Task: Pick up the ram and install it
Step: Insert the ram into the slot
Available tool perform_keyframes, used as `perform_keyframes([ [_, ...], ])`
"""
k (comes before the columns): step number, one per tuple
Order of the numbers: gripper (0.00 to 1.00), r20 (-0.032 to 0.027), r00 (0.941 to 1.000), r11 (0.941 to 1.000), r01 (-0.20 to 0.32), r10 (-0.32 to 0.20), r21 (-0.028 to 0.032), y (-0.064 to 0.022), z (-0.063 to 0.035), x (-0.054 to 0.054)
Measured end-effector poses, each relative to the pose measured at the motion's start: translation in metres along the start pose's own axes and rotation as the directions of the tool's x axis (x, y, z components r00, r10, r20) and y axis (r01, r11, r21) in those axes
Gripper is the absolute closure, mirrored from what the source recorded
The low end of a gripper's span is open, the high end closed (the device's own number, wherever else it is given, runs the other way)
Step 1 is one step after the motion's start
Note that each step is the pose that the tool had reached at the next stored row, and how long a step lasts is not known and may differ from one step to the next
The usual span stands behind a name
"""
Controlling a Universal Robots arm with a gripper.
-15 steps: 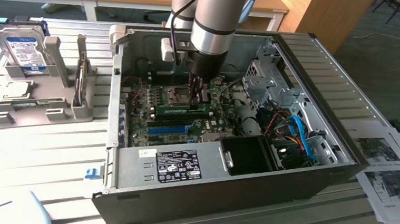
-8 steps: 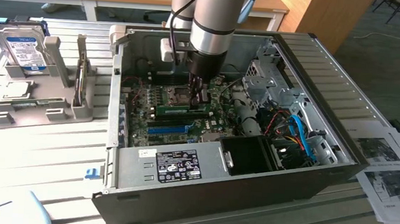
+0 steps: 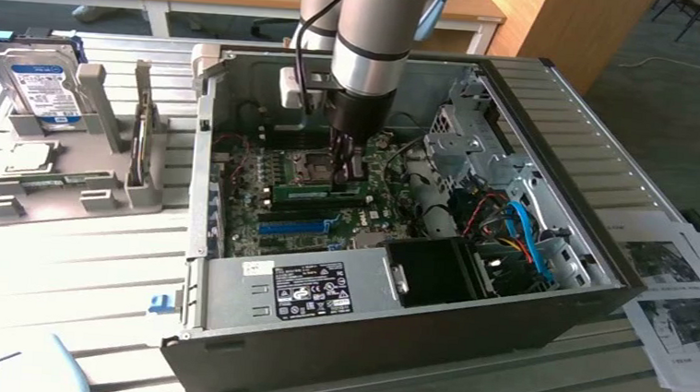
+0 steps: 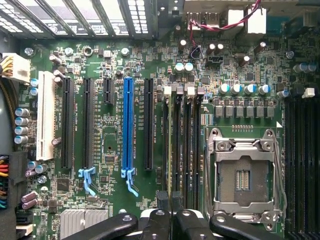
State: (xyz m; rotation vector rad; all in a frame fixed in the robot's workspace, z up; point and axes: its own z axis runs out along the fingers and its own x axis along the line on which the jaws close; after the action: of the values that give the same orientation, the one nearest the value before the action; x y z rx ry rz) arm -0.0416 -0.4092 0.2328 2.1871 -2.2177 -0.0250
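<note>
The ram (image 3: 313, 194), a thin green stick, stands on edge in a memory slot on the motherboard (image 3: 244, 216) inside the open PC case (image 3: 598, 176). My gripper (image 3: 352, 173) reaches straight down into the case at the ram's end toward the exterior view's right. In the wrist view, the gripper (image 4: 170, 200) has its dark fingertips (image 4: 162, 199) pressed close together at one end of the black memory slots (image 4: 186, 145). A thin edge runs between the fingertips. The long blue slot (image 4: 128, 130) lies beside the memory slots.
The bare CPU socket (image 4: 242, 175) sits close beside the fingers. A power supply (image 3: 307, 285), a black fan housing (image 3: 444, 272) and coloured cables (image 3: 520, 236) crowd the case. On the exterior view's left a grey rack holds a hard drive (image 3: 40, 86). Papers (image 3: 676, 293) lie on its right.
</note>
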Motion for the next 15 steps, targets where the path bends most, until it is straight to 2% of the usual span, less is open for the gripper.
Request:
perform_keyframes([
  [15,0.89,0.0002,1.0000,1.0000,-0.001,0.001,0.0003,0.0003,0.0012,0.0000],
])
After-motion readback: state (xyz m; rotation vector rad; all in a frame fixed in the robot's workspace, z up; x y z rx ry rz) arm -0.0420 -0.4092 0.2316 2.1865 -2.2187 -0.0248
